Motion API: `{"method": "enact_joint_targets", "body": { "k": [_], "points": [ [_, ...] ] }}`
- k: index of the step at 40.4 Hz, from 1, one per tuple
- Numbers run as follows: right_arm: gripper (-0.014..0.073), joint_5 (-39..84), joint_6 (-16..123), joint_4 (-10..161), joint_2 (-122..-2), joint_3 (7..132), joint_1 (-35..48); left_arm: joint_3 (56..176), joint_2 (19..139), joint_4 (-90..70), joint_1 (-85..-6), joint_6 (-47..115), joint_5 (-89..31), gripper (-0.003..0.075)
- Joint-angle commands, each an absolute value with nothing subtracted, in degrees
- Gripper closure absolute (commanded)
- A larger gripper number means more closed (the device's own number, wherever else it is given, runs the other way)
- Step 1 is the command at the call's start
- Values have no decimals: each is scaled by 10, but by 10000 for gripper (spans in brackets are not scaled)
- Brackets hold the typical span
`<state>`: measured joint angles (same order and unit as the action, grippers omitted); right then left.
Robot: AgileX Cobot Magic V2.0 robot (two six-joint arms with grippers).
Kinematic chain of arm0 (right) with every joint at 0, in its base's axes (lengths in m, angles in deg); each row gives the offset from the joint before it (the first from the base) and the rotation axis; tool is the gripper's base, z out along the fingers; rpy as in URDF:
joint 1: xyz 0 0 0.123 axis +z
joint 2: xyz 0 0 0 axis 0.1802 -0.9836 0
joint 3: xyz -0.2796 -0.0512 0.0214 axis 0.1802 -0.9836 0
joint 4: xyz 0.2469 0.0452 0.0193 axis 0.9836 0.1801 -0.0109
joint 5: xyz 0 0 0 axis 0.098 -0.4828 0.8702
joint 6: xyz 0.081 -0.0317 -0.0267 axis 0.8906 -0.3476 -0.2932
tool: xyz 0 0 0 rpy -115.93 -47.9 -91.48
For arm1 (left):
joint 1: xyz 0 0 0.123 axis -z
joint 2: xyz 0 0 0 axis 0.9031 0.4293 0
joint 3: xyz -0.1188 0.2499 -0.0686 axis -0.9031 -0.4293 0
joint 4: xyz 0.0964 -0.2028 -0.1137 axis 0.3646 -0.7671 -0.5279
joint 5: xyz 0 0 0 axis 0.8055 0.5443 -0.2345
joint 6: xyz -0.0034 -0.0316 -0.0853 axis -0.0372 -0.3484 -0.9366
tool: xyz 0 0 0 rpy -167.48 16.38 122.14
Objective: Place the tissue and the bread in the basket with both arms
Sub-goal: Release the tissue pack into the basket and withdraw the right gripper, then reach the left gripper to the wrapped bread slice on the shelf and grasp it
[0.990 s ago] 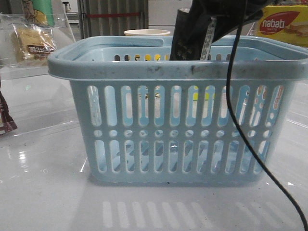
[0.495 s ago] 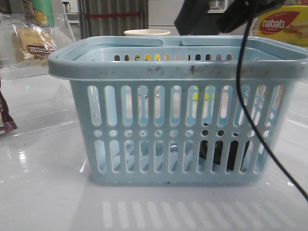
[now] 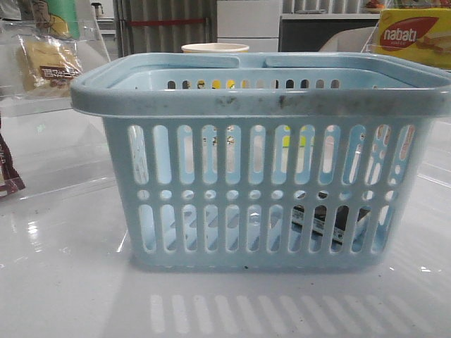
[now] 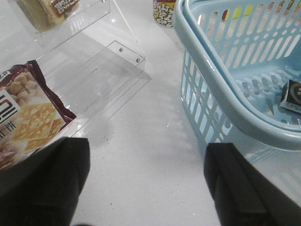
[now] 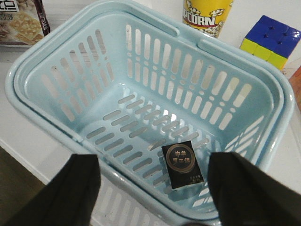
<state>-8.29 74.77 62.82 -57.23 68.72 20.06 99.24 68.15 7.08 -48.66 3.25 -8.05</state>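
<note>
Basket (image 3: 261,105): light blue moulded plastic, rectangular, thick scuffed rim, walls cut with rows of upright slots and round holes, two flat handles. Stands mid-table.

Tissue (image 5: 182,165): small flat pack, glossy black wrapper with pale print. Lies flat on the slotted basket floor, near-right corner, showing dark through the front slots; this half of the task looks done.

Bread (image 3: 49,65): pale yellow, in clear film with a dark brown label band. Sits far left on a clear acrylic stand (image 4: 101,70), well apart from the basket, not yet collected.

Right gripper (image 5: 153,188): above the basket's near rim, fingers spread wide, nothing between them.

Left gripper (image 4: 146,183): over bare table left of the basket, fingers parted and empty, probably placed to fetch the bread.

Others: snack packet (image 4: 26,117), popcorn cup (image 5: 207,16), puzzle cube (image 5: 270,42), nabati box (image 3: 416,39).
</note>
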Motion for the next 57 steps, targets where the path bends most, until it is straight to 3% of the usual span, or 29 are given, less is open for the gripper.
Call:
{"method": "enact_joint_targets", "body": {
  "k": [1, 11, 25, 31, 43, 57],
  "points": [
    [13, -58, 747, 618, -525, 677, 201, 1013, 682, 64, -483, 33, -124, 160],
    [13, -68, 747, 617, -437, 615, 201, 1013, 682, 64, -483, 33, -126, 160],
    [13, -79, 747, 617, -428, 612, 201, 1050, 730, 73, -494, 27, -112, 144],
    [13, -79, 747, 617, -428, 612, 201, 1120, 791, 73, -534, 14, -106, 109],
    [13, -79, 747, 617, -428, 612, 201, 1263, 956, 73, -622, 11, -126, 118],
    [13, -79, 747, 617, -428, 612, 201, 1413, 1140, 69, -632, 11, -145, 118]
  ]
}}
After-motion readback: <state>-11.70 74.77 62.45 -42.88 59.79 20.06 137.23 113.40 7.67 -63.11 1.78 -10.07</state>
